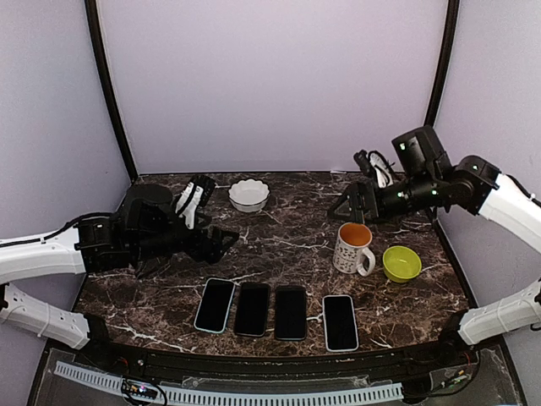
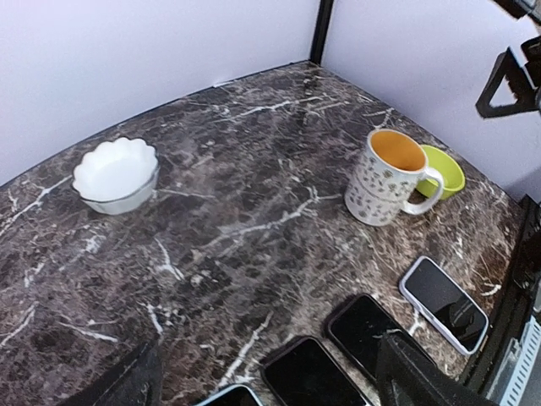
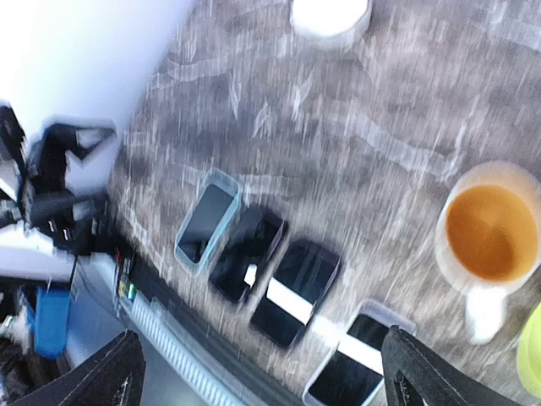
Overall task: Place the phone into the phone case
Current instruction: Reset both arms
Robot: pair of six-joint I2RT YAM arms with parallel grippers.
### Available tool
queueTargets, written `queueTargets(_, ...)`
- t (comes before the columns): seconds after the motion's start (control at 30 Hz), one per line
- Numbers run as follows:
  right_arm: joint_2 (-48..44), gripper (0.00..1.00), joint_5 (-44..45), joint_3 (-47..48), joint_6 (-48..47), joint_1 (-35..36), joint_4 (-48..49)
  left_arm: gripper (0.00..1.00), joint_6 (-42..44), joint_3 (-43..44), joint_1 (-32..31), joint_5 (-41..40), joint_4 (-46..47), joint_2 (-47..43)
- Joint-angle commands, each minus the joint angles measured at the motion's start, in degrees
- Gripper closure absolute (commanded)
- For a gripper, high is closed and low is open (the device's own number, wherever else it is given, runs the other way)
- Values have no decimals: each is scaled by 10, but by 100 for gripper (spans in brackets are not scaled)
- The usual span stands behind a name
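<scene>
Four phones lie in a row near the table's front edge. The leftmost phone (image 1: 215, 304) (image 3: 205, 222) has a light blue case around it. The rightmost phone (image 1: 341, 322) (image 2: 444, 303) (image 3: 355, 359) sits in a pale clear case. The two dark phones (image 1: 252, 309) (image 1: 291, 312) between them show no case edge that I can make out. My left gripper (image 1: 226, 238) (image 2: 270, 389) hovers open behind the row's left end, holding nothing. My right gripper (image 1: 343, 206) (image 3: 270, 381) hangs open and high at the back right, also without anything in it.
A white mug (image 1: 352, 248) (image 2: 387, 178) with an orange inside stands right of centre. A green bowl (image 1: 401, 263) (image 2: 445, 169) sits beside it. A white scalloped bowl (image 1: 248, 194) (image 2: 116, 174) is at the back. The right wrist view is blurred.
</scene>
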Motion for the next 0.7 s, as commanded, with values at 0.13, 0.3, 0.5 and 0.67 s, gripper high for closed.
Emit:
queueTargets(0.13,55,2,184,46,-79,-189,145,9,24,93,193,56,-53,56)
queueTargets(0.3,-15,1,225,-66,-122,-317,299,9,6,79,352,60,-42,65)
queueTargets(0.5,-94,1,248,-230,-185,-408,483,7,20,-3,456,-45,63,60)
queueTargets(0.67,-133,1,282,-405,-217,-418,681,3,61,-128,503,-88,261,59)
